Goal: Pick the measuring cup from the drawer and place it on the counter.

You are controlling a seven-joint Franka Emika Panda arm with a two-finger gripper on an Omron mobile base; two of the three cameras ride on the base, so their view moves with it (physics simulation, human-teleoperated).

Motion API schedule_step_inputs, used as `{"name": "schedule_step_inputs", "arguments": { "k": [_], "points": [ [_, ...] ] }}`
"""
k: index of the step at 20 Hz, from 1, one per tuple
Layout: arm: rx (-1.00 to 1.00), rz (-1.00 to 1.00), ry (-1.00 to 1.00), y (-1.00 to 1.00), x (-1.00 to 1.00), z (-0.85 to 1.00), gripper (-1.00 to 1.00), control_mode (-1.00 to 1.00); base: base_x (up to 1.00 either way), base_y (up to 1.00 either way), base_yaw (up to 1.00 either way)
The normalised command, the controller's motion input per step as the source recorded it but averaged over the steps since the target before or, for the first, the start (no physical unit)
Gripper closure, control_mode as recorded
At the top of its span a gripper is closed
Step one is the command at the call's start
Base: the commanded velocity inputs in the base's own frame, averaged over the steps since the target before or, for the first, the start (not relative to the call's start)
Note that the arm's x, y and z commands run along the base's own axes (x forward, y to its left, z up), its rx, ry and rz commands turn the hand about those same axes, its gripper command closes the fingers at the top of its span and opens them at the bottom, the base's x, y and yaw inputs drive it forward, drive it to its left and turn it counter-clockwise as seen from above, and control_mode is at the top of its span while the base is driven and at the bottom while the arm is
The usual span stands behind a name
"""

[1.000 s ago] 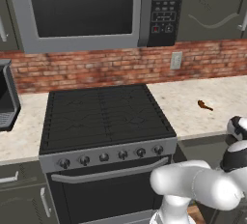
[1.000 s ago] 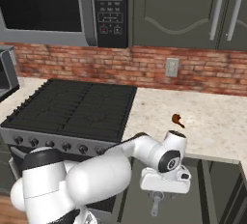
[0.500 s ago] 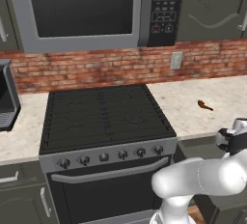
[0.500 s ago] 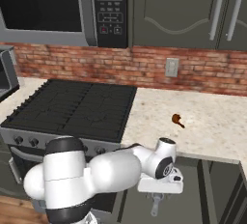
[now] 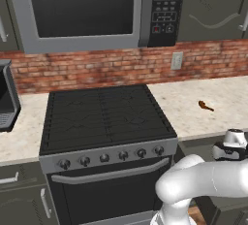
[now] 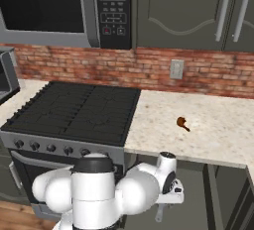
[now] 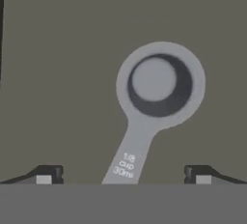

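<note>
- The small pale grey, metallic-looking measuring cup (image 7: 157,95) has a round bowl, a wide flat rim and a short straight handle printed "1/8 cup 30ml".
- It lies flat on the smooth dark grey-green floor of the drawer (image 7: 62,73), its handle reaching down between the two fingertips.
- The two-finger gripper (image 7: 123,175) hovers above the cup with its dark tips spread wide, one on each side of the handle and touching nothing.
- In the right base view the gripper (image 6: 159,215) hangs low, below the thick flat edge of the light beige speckled stone-look counter (image 6: 208,125).
- A small brown object (image 6: 182,123) rests on that counter.
- The microwave (image 6: 115,1) display shows green digits, too blurred to read surely.
</note>
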Motion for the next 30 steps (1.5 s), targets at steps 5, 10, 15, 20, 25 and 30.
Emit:
{"name": "schedule_step_inputs", "arguments": {
  "k": [5, 10, 15, 20, 25, 30],
  "points": [
    [0.0, 0.0, -0.03, -0.1, 0.33, -0.39, -1.0, -1.0, 0.0, 0.0, 0.0],
    [0.0, 0.0, -0.06, -0.02, 0.09, -0.34, 1.0, -1.0, 0.0, 0.0, 0.0],
    [0.0, 0.0, -0.08, 0.12, -0.03, -0.42, 1.0, -1.0, 0.0, 0.0, 0.0],
    [0.0, 0.0, -0.15, 0.2, -0.27, -0.3, 1.0, -1.0, 0.0, 0.0, 0.0],
    [0.03, 0.0, -0.32, 0.15, -0.56, 0.25, 1.0, -1.0, 0.0, 0.0, 0.0],
    [0.17, 0.0, -0.26, 0.05, -0.47, 0.96, 1.0, -1.0, 0.0, 0.0, 0.0]
  ]
}}
